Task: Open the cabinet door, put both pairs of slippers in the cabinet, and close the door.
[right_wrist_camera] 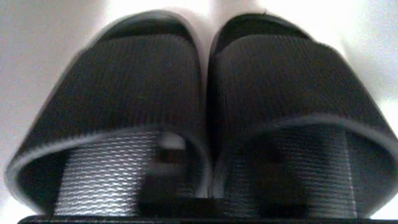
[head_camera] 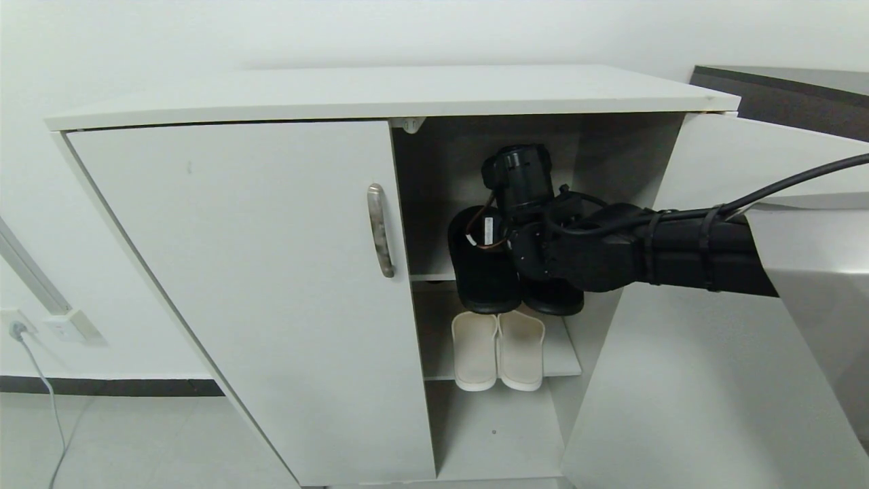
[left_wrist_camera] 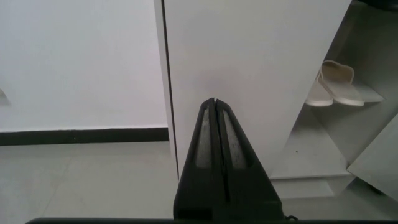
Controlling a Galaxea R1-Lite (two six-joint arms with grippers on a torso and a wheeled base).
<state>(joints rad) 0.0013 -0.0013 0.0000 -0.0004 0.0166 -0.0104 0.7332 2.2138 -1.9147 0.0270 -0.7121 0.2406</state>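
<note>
The white cabinet (head_camera: 380, 95) has its right door (head_camera: 679, 387) swung open and its left door (head_camera: 237, 285) closed. A white pair of slippers (head_camera: 499, 350) lies side by side on the lower shelf, also seen as white slippers (left_wrist_camera: 339, 84) in the left wrist view. My right gripper (head_camera: 519, 268) is inside the cabinet at the middle shelf, partly open at the black slippers (head_camera: 483, 278), whose heels overhang the shelf edge. Up close, the black slippers (right_wrist_camera: 143, 93) sit pressed together. My left gripper (left_wrist_camera: 215, 112) is shut and empty, low in front of the closed left door.
A metal handle (head_camera: 380, 231) sits on the left door's inner edge. A wall socket with a cable (head_camera: 17, 333) is at the far left, above the bare floor. The bottom shelf (head_camera: 495, 435) holds nothing.
</note>
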